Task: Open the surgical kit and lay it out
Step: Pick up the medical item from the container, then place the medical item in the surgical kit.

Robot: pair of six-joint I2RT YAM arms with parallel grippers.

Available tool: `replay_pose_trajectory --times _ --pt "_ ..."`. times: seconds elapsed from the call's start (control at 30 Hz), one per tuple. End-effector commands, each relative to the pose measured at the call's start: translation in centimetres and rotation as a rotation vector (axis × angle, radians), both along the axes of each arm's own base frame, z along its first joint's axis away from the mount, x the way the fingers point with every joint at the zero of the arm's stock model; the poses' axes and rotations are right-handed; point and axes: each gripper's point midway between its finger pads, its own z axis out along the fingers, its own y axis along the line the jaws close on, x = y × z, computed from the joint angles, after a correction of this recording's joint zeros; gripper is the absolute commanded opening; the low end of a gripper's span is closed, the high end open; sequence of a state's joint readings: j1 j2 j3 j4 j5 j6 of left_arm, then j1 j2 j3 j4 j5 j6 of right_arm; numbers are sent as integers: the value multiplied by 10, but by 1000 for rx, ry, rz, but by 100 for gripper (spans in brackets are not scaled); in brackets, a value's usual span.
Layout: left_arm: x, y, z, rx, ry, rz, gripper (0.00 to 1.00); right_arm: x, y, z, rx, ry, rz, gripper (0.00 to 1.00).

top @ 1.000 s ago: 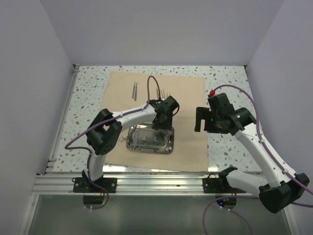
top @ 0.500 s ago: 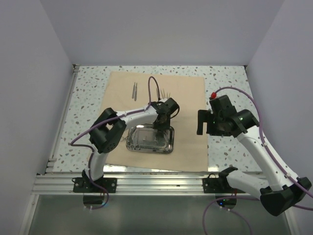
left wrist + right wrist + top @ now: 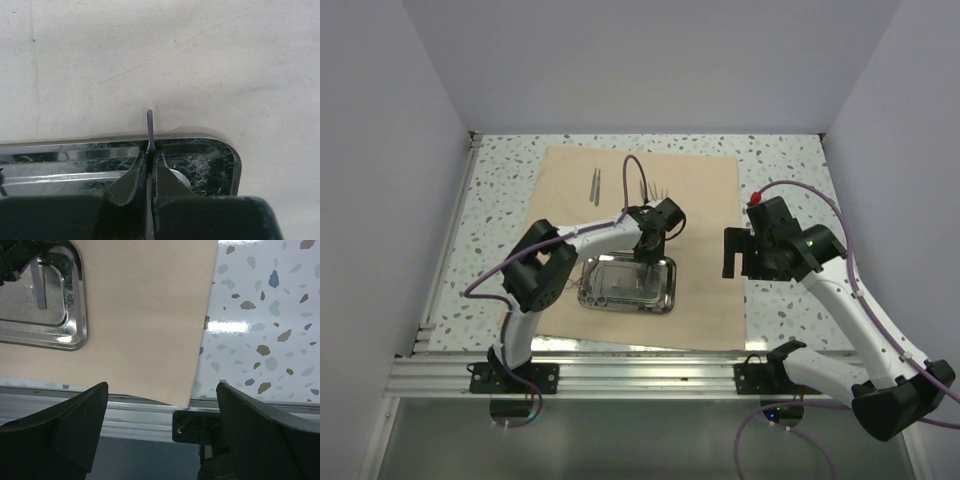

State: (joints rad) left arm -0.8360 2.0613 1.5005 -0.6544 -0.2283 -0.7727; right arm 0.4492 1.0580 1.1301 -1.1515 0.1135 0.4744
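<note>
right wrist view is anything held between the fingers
No, the right gripper has its fingers wide apart, with only cloth wrap and table seen between them.

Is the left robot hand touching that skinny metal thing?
Touching. The left wrist view shows the left gripper shut on the thin instrument, both fingers pressed against it, above the steel tray.

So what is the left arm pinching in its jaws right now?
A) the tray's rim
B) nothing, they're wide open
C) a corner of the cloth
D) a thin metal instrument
D: in the left wrist view the left arm's jaws stand closed on a thin instrument, its tip poking out past the steel tray and over the cloth wrap.
</note>
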Motion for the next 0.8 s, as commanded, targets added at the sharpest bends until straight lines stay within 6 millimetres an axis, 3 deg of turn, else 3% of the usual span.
replay_pose_trajectory --times 0.0,0.13,0.3,0.57,0.77 --pt "0 24 18 65 0 -16 0 6 3 0 15 -20 -17 94" --pt "5 37 55 99 -46 -41 0 10 6 -5 28 -18 -31 94" --pt "47 66 97 120 -134 -12 0 17 12 -11 46 -10 -50 94" --pt "152 132 112 214 -240 47 0 34 21 -11 47 -1 -65 93" --pt "226 154 101 226 -296 84 0 44 23 -11 27 21 -81 93"
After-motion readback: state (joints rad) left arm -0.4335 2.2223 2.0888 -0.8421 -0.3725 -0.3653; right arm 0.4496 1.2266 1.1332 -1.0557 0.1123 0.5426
